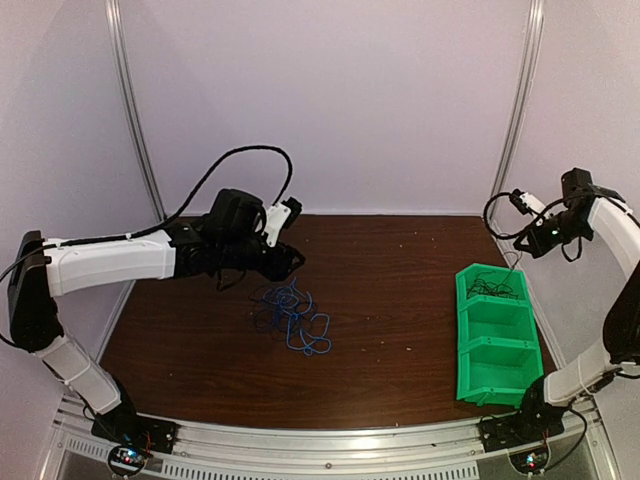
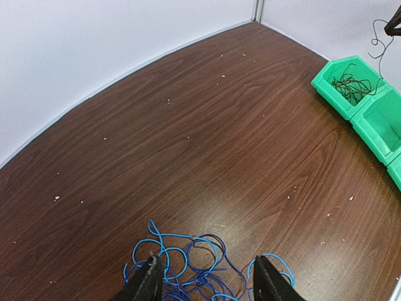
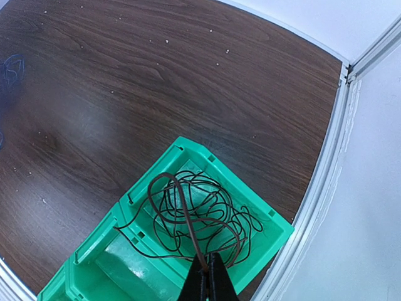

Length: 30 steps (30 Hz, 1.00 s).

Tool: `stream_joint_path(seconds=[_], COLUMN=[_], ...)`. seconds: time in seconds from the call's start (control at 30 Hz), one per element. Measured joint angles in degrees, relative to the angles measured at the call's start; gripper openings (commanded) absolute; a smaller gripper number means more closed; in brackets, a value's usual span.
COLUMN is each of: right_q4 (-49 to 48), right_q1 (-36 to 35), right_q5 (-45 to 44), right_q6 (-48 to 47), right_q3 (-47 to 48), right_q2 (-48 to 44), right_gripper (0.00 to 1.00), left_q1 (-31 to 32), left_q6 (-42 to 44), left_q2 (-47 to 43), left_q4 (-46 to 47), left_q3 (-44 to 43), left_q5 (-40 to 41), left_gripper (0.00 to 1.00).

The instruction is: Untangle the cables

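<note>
A loose tangle of blue cables [image 1: 291,316] lies on the brown table left of centre. My left gripper [image 1: 288,263] hovers just behind it, open and empty. In the left wrist view its fingers [image 2: 150,280] stand wide apart over the blue cables [image 2: 200,260]. My right gripper [image 3: 208,268] is shut on a thin dark cable [image 3: 188,216], whose loops lie in the far compartment of a green bin [image 3: 254,199]. In the top view the right gripper [image 1: 521,251] is above that bin [image 1: 462,320], with the cable [image 1: 497,288] hanging down into it.
The green bin has three compartments in a row along the right side, and the nearer two [image 1: 498,368] look empty. White walls and metal corner posts [image 1: 517,110] close in the table's back and sides. The bin also shows in the left wrist view [image 2: 330,89].
</note>
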State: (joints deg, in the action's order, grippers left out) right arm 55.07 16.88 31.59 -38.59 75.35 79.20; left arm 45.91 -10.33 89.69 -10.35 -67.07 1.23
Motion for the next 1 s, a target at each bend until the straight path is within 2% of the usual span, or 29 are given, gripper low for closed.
stream_joint_path(seconds=[1.0], right_q4=[-11.4], right_q1=[0.3], right_q5=[-5.1], right_q6=[6.0], right_q3=[-11.9], right_q2=[14.2], right_gripper=[0.00], left_q1=[0.0], left_q6=[0.0], left_q2=[0.0], left_q4=[0.0], left_q3=[0.0], left_q5=[-0.6], left_gripper=[0.50])
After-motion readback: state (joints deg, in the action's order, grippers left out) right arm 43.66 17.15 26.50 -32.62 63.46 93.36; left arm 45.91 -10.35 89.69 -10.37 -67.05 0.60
